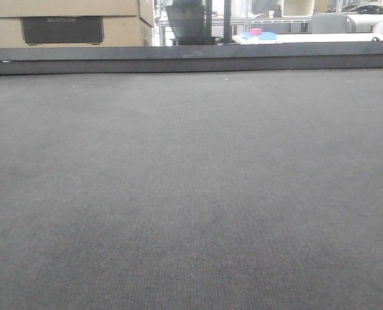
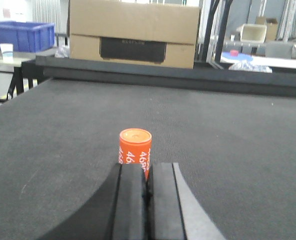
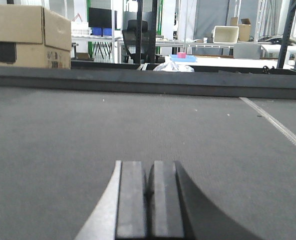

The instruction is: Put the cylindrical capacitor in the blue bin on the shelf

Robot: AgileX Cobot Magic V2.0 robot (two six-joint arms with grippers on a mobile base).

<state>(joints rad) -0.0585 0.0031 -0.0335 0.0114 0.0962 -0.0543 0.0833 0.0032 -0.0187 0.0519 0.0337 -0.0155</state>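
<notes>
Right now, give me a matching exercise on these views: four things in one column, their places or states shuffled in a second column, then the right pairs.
Things:
1. orange capacitor
2. cardboard box
3. blue crate
4. right gripper

Places or states:
A. far left background
B. shut, holding nothing
C. upright, just ahead of the shut left gripper
D. beyond the far edge of the mat

Pairs: 1-C, 2-D, 3-A, 4-B.
</notes>
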